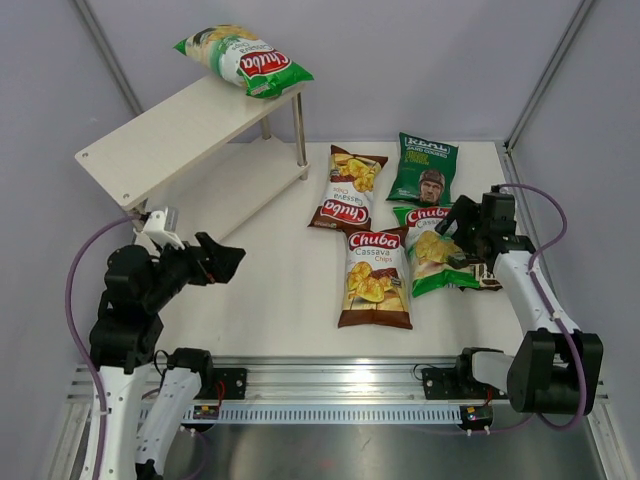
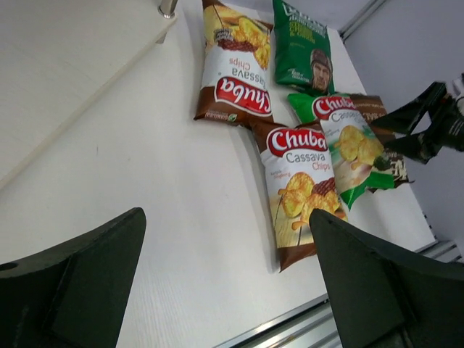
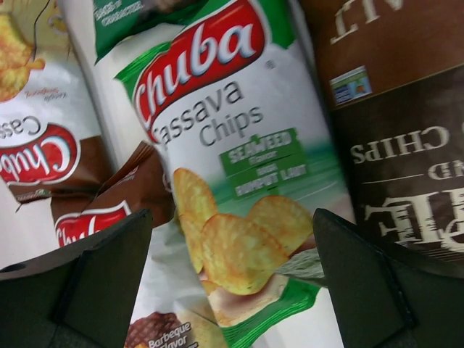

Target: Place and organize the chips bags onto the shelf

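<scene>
left claw (image 1: 222, 260) wide open, empty, above bare white bench (image 1: 270, 290) at 8 o'clock. right claw (image 3: 232, 214) spread wide over green-white chuba bag (image 1: 432, 250) at 3 o'clock; can't tell if touching. kettle bag (image 3: 399, 145) partly under that bag. far brown chuba bag (image 1: 350, 188) and near brown chuba bag (image 1: 377, 275) mid-bench, dark green bag (image 1: 424, 168) at 1. second green-white bag (image 1: 245, 60) on shelf (image 1: 170, 130) top board, 11 o'clock. pale grey walls (image 1: 400, 60).
</scene>
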Robot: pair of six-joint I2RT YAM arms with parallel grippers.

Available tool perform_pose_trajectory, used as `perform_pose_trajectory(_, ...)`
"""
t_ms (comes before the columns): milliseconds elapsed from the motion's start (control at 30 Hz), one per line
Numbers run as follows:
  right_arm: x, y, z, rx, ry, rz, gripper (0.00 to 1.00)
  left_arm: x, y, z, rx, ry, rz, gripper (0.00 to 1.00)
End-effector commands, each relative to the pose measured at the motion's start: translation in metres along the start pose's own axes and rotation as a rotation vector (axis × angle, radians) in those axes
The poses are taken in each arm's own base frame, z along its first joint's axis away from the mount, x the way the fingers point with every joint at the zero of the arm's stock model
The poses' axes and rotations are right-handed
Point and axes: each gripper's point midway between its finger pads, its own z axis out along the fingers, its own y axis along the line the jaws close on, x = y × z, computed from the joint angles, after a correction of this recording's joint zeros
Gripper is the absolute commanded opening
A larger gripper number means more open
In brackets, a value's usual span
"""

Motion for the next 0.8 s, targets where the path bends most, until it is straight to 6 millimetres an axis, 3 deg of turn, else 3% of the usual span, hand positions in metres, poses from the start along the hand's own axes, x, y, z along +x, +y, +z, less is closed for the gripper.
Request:
perform_pose_trajectory(0, -0.027, -0.001, -0.003, -0.029, -0.084, -0.012, 1.00, 0.029, 0.006, 0.003, 0.042, 0.070, 0.061, 0.99)
perform_pose_trajectory(100, -0.020, -0.014, 0.002, -0.005, -0.084, 0.000, 0.99, 0.045, 0.015, 0.009, 0.027, 0.103, 0.039, 0.99)
perform_pose_trajectory(300, 0.017, -0.027, 0.018, -0.011, -0.013, 0.032, 0.95, 0.046, 0.010, 0.010, 0.064, 0.095, 0.041, 0.99)
perform_pose_trajectory(433, 0.033, -0.025, 0.023, -0.059, 0.009, 0.080, 0.90, 0.047, 0.009, 0.010, 0.074, 0.087, 0.041, 0.99)
perform_pose_trajectory(500, 0.042, -0.019, 0.026, -0.104, 0.039, 0.090, 0.83, 0.047, 0.008, 0.009, 0.082, 0.084, 0.041, 0.99)
perform_pose_trajectory(567, 0.051, -0.015, 0.027, -0.138, 0.073, 0.107, 0.70, 0.047, 0.006, 0.008, 0.088, 0.081, 0.043, 0.99)
perform_pose_trajectory(767, 0.055, -0.007, 0.019, -0.193, 0.058, 0.140, 0.49, 0.047, 0.006, 0.008, 0.091, 0.077, 0.042, 0.99)
